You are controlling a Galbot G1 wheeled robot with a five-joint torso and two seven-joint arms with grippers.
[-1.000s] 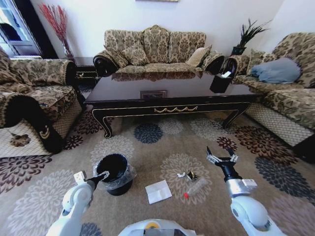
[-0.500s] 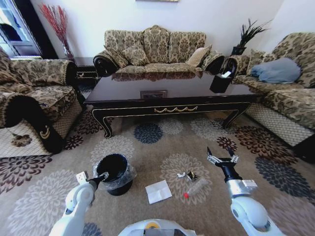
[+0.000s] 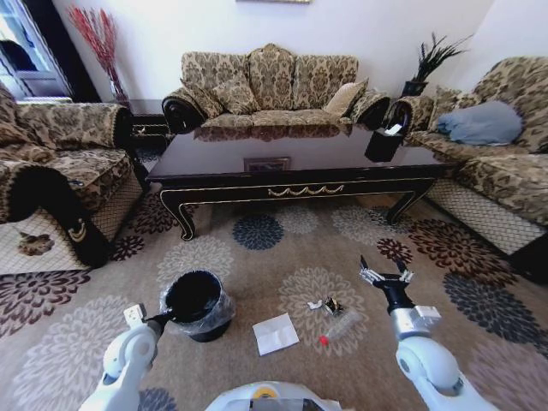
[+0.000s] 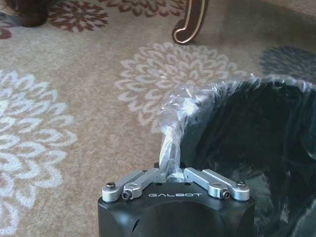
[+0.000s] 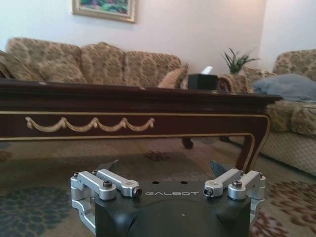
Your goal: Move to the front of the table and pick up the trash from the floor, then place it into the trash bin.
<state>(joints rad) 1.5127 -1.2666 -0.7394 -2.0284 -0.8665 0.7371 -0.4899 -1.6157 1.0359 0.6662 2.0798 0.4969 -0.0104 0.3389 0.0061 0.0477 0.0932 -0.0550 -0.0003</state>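
The black trash bin [image 3: 195, 300] stands on the carpet at the lower left, its crinkly liner around the rim. My left gripper [image 3: 163, 318] is shut on the liner at the bin's near-left rim; the left wrist view shows the plastic pinched in the left gripper [image 4: 171, 170] beside the bin [image 4: 247, 143]. The trash lies to the bin's right: a white paper sheet [image 3: 276, 333], small scraps [image 3: 324, 305] and a clear bottle [image 3: 343, 324]. My right gripper [image 3: 382, 272] hovers open to the right of the scraps, pointing at the table [image 3: 291, 175]. In the right wrist view the right gripper [image 5: 165, 168] faces the table [image 5: 133, 116].
Sofas surround the table on the left [image 3: 51, 171], back [image 3: 270, 86] and right [image 3: 497, 145]. A small dark tissue box [image 3: 384, 141] sits on the table's right end. A table leg [image 4: 190, 24] curves down beyond the bin. Patterned carpet [image 3: 282, 248] lies open between table and trash.
My left arm has moved slightly, and its gripper has closed on the liner. The right gripper has barely moved.
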